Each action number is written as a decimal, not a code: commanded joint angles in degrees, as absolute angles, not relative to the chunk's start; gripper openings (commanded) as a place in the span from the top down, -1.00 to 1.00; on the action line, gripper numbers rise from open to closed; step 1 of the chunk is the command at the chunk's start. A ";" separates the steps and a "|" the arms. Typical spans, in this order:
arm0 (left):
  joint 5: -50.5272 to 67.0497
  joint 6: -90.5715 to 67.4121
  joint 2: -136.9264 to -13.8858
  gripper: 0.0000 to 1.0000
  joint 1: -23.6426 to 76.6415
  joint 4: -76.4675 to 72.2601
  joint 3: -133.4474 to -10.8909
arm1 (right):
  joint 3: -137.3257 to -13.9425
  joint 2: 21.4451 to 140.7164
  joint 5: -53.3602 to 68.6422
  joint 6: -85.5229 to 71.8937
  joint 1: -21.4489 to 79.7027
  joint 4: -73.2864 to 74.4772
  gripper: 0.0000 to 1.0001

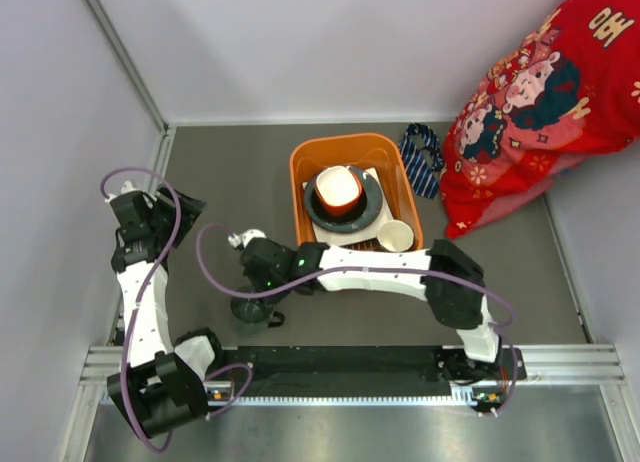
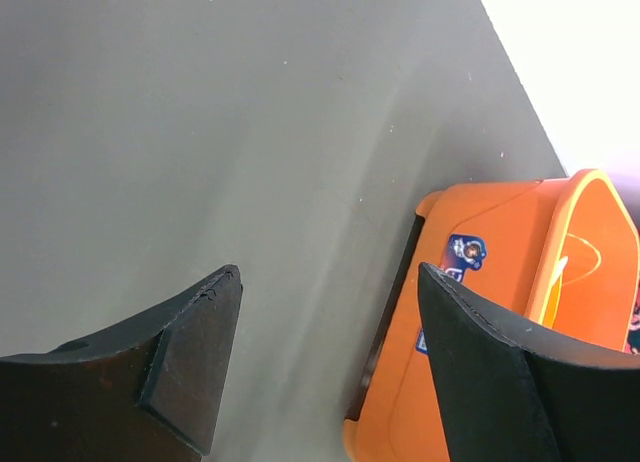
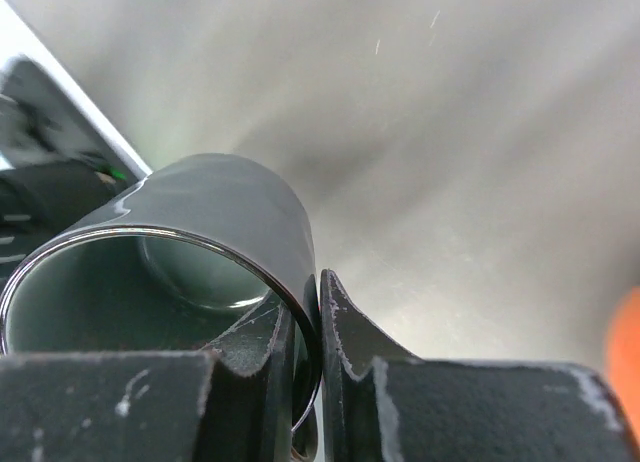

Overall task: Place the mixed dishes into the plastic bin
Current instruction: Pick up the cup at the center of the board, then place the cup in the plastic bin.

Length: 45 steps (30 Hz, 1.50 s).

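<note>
Cup (image 3: 200, 237) pinched at rim by right claw (image 3: 315, 307), one finger inside, one outside, grip suited to lifting. Cup located low over table (image 1: 215, 177), left of bin (image 1: 345, 138). Bowl (image 1: 338, 189), plates (image 1: 366, 218), mug (image 1: 396, 235) already stacked in bin. Left claw (image 2: 330, 282) held wide, empty, beside bin.

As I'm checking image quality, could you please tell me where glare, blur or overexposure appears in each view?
Top external: sharp, evenly lit; left wrist: top-right corner blown out white beyond the plastic bin; right wrist: bright reflections on the glossy dark teal cup, table behind it blurred.
</note>
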State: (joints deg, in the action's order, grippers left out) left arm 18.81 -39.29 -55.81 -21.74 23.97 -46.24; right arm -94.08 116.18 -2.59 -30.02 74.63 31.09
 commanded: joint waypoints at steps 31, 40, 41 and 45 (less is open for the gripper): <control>31.91 -35.77 -58.89 -0.49 -19.95 16.96 -48.87 | -84.55 86.13 -14.68 -18.11 53.35 40.16 1.00; 31.73 -35.42 -58.80 -0.50 -19.95 16.96 -48.34 | -80.25 88.50 -10.81 -16.61 53.26 39.11 1.00; 31.82 -35.51 -58.89 -0.50 -19.95 16.96 -48.43 | -79.11 88.51 -10.64 -16.61 53.26 38.50 1.00; 31.47 -35.51 -59.15 -0.50 -19.86 16.79 -48.43 | -76.21 88.42 -12.48 -16.44 53.35 35.16 1.00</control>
